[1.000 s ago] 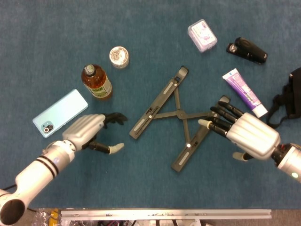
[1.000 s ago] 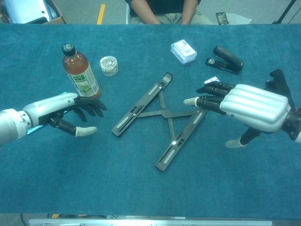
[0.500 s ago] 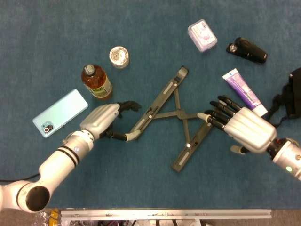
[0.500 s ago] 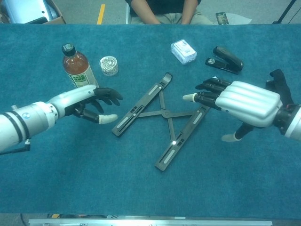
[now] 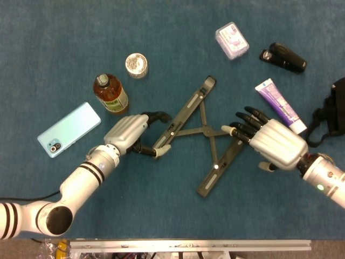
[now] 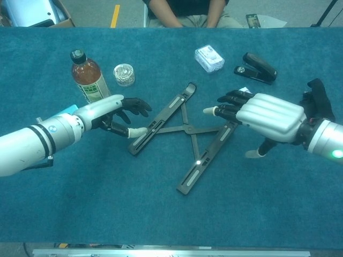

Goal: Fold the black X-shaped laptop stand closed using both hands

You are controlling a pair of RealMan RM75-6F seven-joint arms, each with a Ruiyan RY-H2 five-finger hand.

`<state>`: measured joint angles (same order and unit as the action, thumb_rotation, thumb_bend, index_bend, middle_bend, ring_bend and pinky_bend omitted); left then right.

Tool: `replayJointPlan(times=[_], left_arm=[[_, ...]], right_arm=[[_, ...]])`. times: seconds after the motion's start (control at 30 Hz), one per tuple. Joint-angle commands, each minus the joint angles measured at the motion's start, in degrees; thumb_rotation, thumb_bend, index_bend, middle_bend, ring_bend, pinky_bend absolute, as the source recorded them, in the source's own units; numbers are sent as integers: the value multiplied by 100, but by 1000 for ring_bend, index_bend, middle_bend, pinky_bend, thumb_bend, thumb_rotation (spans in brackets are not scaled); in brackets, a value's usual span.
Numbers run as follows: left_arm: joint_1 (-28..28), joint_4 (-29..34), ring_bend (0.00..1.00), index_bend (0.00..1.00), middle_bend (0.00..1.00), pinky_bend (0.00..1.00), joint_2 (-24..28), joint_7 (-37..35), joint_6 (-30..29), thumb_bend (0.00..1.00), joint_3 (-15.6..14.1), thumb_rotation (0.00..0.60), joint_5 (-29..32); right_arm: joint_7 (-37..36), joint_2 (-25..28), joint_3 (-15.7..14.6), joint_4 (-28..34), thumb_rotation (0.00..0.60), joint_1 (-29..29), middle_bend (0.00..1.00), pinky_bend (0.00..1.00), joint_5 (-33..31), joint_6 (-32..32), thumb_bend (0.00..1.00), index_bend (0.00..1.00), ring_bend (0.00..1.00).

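The black X-shaped laptop stand lies spread flat on the blue cloth. My left hand is at the lower end of the stand's left bar. Its fingers are apart, the thumb tip touches the bar's end, and the dark fingertips sit just left of the bar. My right hand hovers at the upper end of the right bar, fingers stretched out over it and holding nothing. Whether they touch the bar is unclear.
A brown bottle sits behind my left hand, and a pale blue phone lies to the left of it. Further back are a small round jar, a clear box and a black stapler. A purple tube and a black strap lie right.
My left hand has travelled right from beside the phone to the lower end of the left bar. My right hand has edged left and slightly down over the right bar. The stand has not moved.
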<state>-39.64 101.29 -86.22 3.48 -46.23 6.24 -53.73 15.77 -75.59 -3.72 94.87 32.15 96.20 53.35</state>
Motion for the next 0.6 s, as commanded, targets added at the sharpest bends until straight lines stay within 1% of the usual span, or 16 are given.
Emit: replayJointPlan(times=[0.03, 0.17, 0.33, 0.6], left_arm=[[-102, -163, 139, 177, 233, 235, -134, 360, -135, 276, -103, 370, -37], [-159, -239, 132, 177, 247, 228, -236, 766, -306, 276, -213, 354, 10], [-176, -272, 121, 177, 250, 227, -333, 945, -393, 276, -255, 350, 113], [-156, -554, 101, 177, 248, 213, -520, 1289, -685, 276, -352, 345, -130]], right_arm=[[55, -58, 3, -26, 600, 23, 163, 47, -13, -14, 87, 0, 0], [136, -142, 31, -49, 600, 63, 163, 47, -15, -3, 87, 0, 0], [272, -296, 75, -169, 600, 96, 163, 47, -40, 17, 87, 0, 0], [313, -418, 67, -202, 600, 120, 163, 47, -116, 23, 88, 0, 0]])
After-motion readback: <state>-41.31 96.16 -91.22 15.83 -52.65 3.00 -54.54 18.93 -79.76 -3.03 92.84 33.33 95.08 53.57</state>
